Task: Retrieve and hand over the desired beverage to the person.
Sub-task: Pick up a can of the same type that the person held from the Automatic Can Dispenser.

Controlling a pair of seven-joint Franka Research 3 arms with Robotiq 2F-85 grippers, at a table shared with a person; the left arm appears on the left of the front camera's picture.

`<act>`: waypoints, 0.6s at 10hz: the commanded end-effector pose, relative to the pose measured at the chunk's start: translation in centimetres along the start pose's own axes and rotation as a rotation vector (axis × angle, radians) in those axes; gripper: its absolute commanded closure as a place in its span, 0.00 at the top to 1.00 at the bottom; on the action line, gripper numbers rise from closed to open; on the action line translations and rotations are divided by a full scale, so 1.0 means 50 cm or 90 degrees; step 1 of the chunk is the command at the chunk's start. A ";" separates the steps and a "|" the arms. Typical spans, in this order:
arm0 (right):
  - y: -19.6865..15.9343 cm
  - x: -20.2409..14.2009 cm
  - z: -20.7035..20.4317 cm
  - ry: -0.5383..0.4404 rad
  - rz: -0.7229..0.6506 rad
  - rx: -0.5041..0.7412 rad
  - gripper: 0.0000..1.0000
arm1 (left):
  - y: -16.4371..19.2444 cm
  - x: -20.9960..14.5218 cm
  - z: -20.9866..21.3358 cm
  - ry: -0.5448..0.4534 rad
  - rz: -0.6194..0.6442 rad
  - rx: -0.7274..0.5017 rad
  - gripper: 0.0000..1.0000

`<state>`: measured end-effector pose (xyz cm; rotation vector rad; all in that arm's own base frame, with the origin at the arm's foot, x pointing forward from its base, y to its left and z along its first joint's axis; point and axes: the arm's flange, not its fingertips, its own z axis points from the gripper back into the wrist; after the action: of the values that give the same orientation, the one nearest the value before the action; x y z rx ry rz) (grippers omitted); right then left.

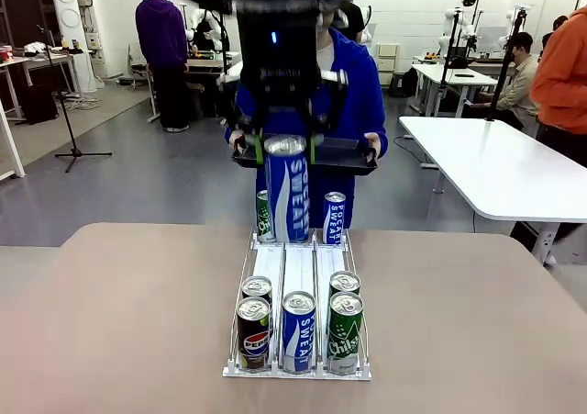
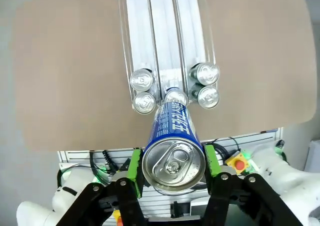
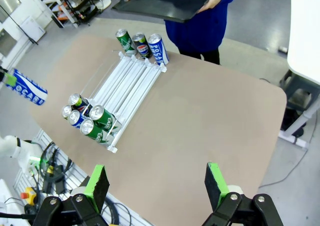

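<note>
My left gripper [image 1: 286,150] is shut on a tall blue Pocari Sweat can [image 1: 288,194] and holds it upright in the air above the near end of the wire can rack [image 1: 298,260]. In the left wrist view the can [image 2: 173,158] sits between the green pads [image 2: 134,166], top toward the camera. Beyond the rack stands the person [image 1: 362,93] in a blue hoodie, both hands holding a black tray [image 1: 353,157] at chest height. My right gripper [image 3: 157,183] hangs open and empty above the table's near right part. The lifted can [image 3: 27,89] appears at the left edge of that view.
The rack [image 3: 130,80] holds several cans at its near end [image 1: 298,327] and others at its far end [image 1: 335,217]. A white table [image 1: 495,166] stands at the right, with other people behind. A tripod [image 1: 78,152] stands far left.
</note>
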<state>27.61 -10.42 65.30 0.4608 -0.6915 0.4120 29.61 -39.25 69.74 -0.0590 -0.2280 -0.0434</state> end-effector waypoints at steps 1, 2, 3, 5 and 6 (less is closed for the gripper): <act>0.001 0.000 -0.003 -0.002 0.005 0.010 1.00 | -0.015 0.057 0.038 -0.008 -0.003 0.003 0.00; 0.001 0.000 -0.003 -0.002 0.005 0.010 1.00 | -0.014 0.076 0.056 -0.008 0.003 0.007 0.00; 0.001 0.000 -0.003 -0.002 0.005 0.010 1.00 | -0.011 0.102 0.064 0.000 0.012 0.010 0.00; 0.001 0.000 -0.003 -0.002 0.005 0.010 1.00 | -0.001 0.128 0.064 0.008 0.012 0.013 0.00; 0.001 0.000 -0.003 -0.002 0.005 0.010 1.00 | 0.010 0.097 0.044 0.008 0.018 -0.003 0.00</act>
<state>27.60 -10.42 65.30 0.4606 -0.6917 0.4122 35.20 -38.93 72.67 -0.0597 -0.1985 -0.0138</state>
